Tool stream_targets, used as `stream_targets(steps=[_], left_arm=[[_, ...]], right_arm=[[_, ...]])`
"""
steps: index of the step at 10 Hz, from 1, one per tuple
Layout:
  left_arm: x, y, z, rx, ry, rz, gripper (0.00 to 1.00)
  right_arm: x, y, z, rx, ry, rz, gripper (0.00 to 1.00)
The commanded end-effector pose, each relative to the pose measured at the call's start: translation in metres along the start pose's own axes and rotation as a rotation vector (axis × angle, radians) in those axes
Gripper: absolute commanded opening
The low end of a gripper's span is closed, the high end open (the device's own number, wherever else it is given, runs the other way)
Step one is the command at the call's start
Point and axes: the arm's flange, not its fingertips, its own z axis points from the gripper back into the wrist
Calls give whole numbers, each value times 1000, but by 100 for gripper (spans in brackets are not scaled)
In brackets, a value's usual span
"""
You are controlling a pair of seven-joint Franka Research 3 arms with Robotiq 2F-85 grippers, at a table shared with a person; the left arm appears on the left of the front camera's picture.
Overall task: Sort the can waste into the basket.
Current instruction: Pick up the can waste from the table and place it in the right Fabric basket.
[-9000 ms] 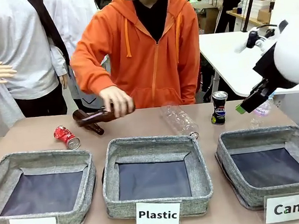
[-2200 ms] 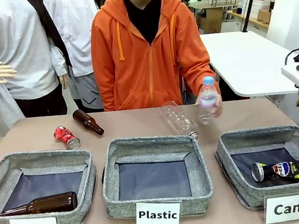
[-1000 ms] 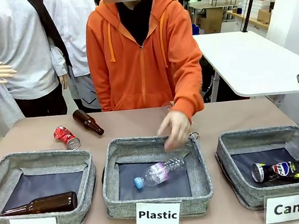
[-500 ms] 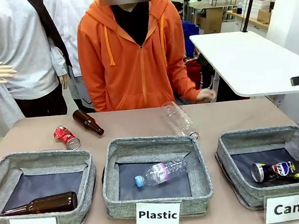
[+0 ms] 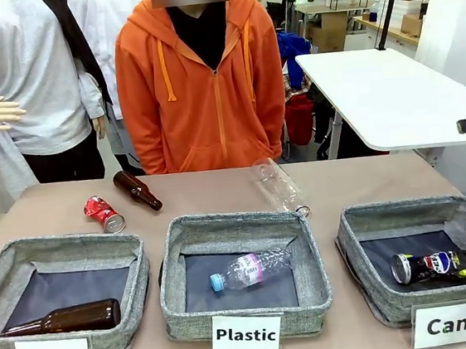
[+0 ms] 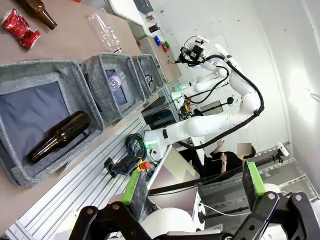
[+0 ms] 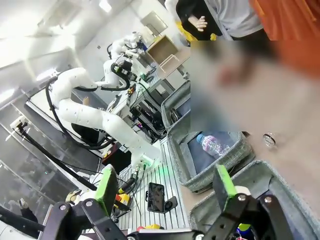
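The dark Pepsi can [image 5: 433, 266] lies on its side inside the grey basket [image 5: 420, 206] behind the "Can" sign [image 5: 447, 324]. The crushed red can [image 5: 104, 214] rests on the table's far left, beside a brown bottle [image 5: 137, 189]; it is also at the top left in the left wrist view [image 6: 20, 29]. My left gripper [image 6: 192, 184] hangs open and empty, high off the table's left end. My right gripper [image 7: 165, 187] is open and empty too, above the Can basket's rim [image 7: 260, 172].
A person in an orange hoodie [image 5: 199, 86] stands at the far side, arms down. A clear plastic bottle [image 5: 279, 188] lies on the table. The Plastic basket [image 5: 238, 224] holds a water bottle [image 5: 250, 268]. The Bottle basket [image 5: 61, 247] holds a brown bottle [image 5: 65, 318].
The person dropped a water bottle into the Plastic basket, drew the hand back and now stands upright. The Pepsi can stays in the Can basket. Both grippers stay open.
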Motion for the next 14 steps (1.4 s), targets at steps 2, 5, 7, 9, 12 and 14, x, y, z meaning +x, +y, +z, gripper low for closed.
stream_targets(steps=[2,5,7,9,12,14], left_arm=[[23,-23,-39,229,267,-17,100],[119,-44,-124,530,518,124,100],[163,-34,-180,735,502,156,100],[188,-10,-232,946,486,65,100],[196,-15,-241,874,465,29,100],[221,-7,-205,899,-112,95,100]], right_arm=[[0,2,2,11,20,14,100],[0,2,2,11,20,14,100],[0,2,2,11,20,14,100],[0,2,2,11,20,14,100],[0,2,2,11,20,14,100],[0,2,2,11,20,14,100]])
